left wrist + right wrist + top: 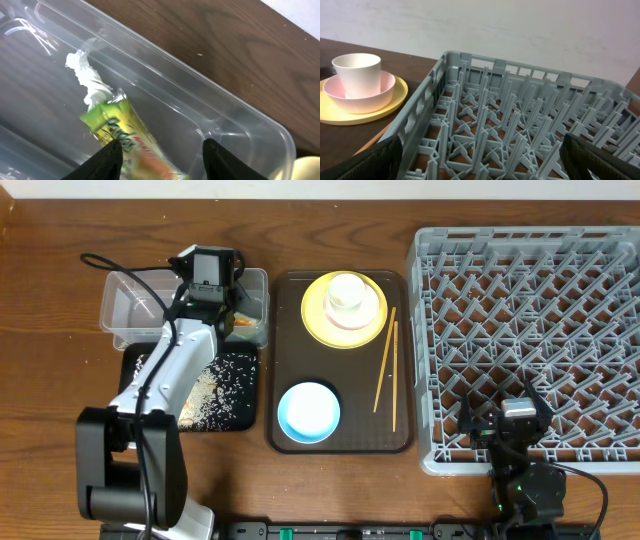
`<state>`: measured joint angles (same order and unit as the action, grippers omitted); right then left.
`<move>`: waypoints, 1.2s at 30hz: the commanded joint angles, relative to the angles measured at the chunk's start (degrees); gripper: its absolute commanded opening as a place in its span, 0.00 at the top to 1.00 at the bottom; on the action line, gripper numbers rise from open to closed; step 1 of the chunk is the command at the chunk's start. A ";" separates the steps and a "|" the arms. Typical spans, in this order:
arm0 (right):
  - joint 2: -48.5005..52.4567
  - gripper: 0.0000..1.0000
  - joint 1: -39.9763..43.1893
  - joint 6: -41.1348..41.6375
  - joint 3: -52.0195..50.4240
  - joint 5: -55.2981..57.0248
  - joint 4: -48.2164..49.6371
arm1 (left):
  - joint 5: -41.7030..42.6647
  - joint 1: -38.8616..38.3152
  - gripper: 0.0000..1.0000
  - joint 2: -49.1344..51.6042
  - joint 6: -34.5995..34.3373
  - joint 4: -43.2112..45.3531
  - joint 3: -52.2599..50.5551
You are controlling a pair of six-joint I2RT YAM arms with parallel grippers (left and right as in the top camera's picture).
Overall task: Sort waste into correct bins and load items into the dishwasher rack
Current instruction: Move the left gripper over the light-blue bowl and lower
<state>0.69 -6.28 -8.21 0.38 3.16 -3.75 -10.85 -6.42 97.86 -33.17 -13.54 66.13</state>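
Note:
My left gripper (160, 156) is open above the clear tub (240, 116), at the back left in the overhead view (215, 298). The green-yellow-orange snack wrapper (125, 136) lies in the tub below the fingers. The white paper wad (86, 77) lies just beyond it. Rice grains (205, 395) lie on the black tray (242, 416). My right gripper (519, 418) is open and empty over the front edge of the grey dishwasher rack (540, 310). The cup (347, 292) sits in a pink bowl on the yellow plate (315, 322).
The dark brown serving tray (290, 360) in the middle also holds the light blue bowl (308, 412) and the chopsticks (385, 360). The right wrist view shows the cup (356, 72), the plate (370, 112) and the rack's pegs (520, 115).

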 commanded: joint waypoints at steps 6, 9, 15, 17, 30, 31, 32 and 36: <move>-0.39 0.01 0.04 -0.24 -0.07 -0.20 -0.20 | 14.80 -1.16 0.45 -13.66 0.11 -7.28 0.44; -0.39 0.01 0.04 -0.24 -0.07 -0.20 -0.20 | 21.42 -2.64 0.45 -18.08 0.11 -15.15 0.44; -0.39 0.01 0.04 -0.24 -0.07 -0.20 -0.20 | 24.02 -9.03 0.45 -21.68 0.92 -36.28 0.42; -0.39 0.01 0.04 -0.24 -0.07 -0.20 -0.20 | 23.78 -11.34 0.45 -21.27 2.95 -39.69 0.11; -0.39 0.01 0.04 -0.24 -0.07 -0.20 -0.20 | 23.69 -28.72 0.45 -20.76 2.71 -35.32 -11.41; -0.39 0.01 0.04 -0.24 -0.07 -0.20 -0.20 | 23.69 -29.51 0.45 -20.76 2.25 -34.62 -12.00; -0.39 0.01 0.04 -0.24 -0.07 -0.20 -0.20 | 23.69 -30.40 0.45 -20.76 1.79 -33.77 -12.61; -0.39 0.01 0.04 -0.24 -0.07 -0.20 -0.20 | 23.65 -33.24 0.45 -20.76 1.62 -31.15 -13.77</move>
<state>0.69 -6.28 -8.19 0.38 3.16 -3.73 12.99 -38.13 76.73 -31.27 -45.52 52.97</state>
